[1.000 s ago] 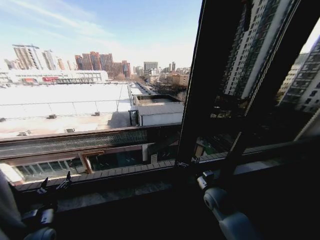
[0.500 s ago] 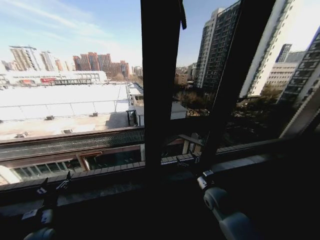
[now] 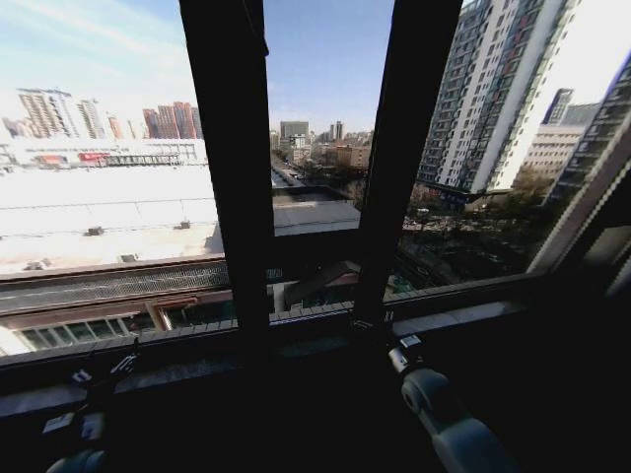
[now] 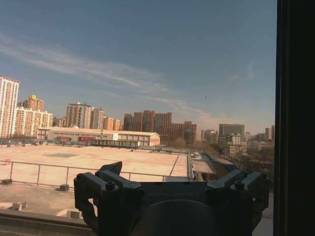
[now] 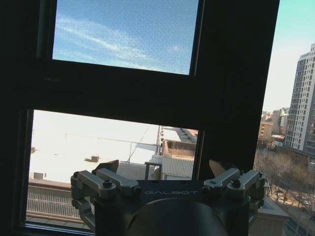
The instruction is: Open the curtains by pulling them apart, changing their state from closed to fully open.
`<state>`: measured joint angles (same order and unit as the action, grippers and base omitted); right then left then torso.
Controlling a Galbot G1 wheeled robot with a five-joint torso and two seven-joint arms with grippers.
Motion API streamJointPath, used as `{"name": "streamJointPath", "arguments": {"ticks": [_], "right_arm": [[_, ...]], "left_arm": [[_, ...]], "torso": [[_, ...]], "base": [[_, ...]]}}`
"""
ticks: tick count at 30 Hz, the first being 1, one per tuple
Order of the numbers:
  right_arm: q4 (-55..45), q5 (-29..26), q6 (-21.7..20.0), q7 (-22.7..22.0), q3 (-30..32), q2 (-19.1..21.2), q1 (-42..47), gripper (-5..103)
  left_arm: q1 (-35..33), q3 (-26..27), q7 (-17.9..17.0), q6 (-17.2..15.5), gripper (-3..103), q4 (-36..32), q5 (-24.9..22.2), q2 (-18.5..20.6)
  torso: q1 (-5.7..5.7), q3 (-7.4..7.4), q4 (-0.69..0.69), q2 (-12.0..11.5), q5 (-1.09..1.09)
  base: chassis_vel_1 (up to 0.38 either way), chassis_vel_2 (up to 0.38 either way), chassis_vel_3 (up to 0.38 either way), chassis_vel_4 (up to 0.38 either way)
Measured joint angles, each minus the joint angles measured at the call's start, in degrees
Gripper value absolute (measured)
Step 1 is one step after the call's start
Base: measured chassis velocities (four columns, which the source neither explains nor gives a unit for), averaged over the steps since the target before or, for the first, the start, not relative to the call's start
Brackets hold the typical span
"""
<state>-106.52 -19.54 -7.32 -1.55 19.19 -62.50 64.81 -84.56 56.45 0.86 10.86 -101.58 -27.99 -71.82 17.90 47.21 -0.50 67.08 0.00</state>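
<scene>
The curtains are out of view; bare glass and dark window frames face me. In the head view my left gripper (image 3: pixel 102 369) is low at the left, just over the window sill (image 3: pixel 246 360), open and holding nothing. My right gripper (image 3: pixel 373 322) reaches to the sill at the foot of the right mullion (image 3: pixel 399 148). The left wrist view has the left gripper (image 4: pixel 170 169) open toward the pane, its fingers (image 4: pixel 110 168) spread. In the right wrist view, the right gripper (image 5: pixel 164 167) is open too, facing a dark frame crossbar (image 5: pixel 123 91).
Two dark upright mullions, the left one (image 3: pixel 227 177) wider, divide the window. The sill runs across below them. Beyond the glass lie rooftops and tall buildings (image 3: pixel 493 89). The floor area below the sill is in deep shadow.
The dark window frames have slid left in the head view, but the camera has not turned. A pale fabric edge at the lower left a second ago is gone. Both arms keep their places in the picture.
</scene>
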Motion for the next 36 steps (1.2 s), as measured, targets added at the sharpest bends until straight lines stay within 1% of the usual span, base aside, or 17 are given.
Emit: {"name": "streamJointPath", "arguments": {"ticks": [15,18,21,28,29,32,33,36], "right_arm": [[0.0,0.0,0.0,0.0,0.0,0.0,0.0,100],[0.0,0.0,0.0,0.0,0.0,0.0,0.0,100],[0.0,0.0,0.0,0.0,0.0,0.0,0.0,100],[0.0,0.0,0.0,0.0,0.0,0.0,0.0,100],[0.0,0.0,0.0,0.0,0.0,0.0,0.0,100],[0.0,0.0,0.0,0.0,0.0,0.0,0.0,100],[0.0,0.0,0.0,0.0,0.0,0.0,0.0,100],[0.0,0.0,0.0,0.0,0.0,0.0,0.0,100]], "left_arm": [[0.0,0.0,0.0,0.0,100,0.0,0.0,0.0],[0.0,0.0,0.0,0.0,100,0.0,0.0,0.0],[0.0,0.0,0.0,0.0,100,0.0,0.0,0.0],[0.0,0.0,0.0,0.0,100,0.0,0.0,0.0],[0.0,0.0,0.0,0.0,100,0.0,0.0,0.0],[0.0,0.0,0.0,0.0,100,0.0,0.0,0.0],[0.0,0.0,0.0,0.0,100,0.0,0.0,0.0],[0.0,0.0,0.0,0.0,100,0.0,0.0,0.0]], "torso": [[0.00,0.00,0.01,0.0,0.01],[0.01,0.01,-0.02,0.0,-0.01],[0.00,0.01,-0.02,0.0,0.03],[0.00,0.01,0.00,0.0,0.03],[0.00,0.00,0.01,0.0,-0.02],[0.01,0.01,0.03,0.0,-0.09],[0.01,0.01,0.03,0.0,-0.03],[0.00,0.01,0.02,0.0,-0.02]], "base": [[-0.359,-0.353,0.349,0.357],[-0.354,-0.342,0.331,0.347],[-0.307,-0.283,0.250,0.302],[-0.045,-0.097,0.072,0.085],[0.000,0.000,0.000,0.000],[0.013,-0.004,-0.017,0.003],[0.082,0.001,-0.083,-0.011],[0.097,-0.055,-0.075,0.046]]}}
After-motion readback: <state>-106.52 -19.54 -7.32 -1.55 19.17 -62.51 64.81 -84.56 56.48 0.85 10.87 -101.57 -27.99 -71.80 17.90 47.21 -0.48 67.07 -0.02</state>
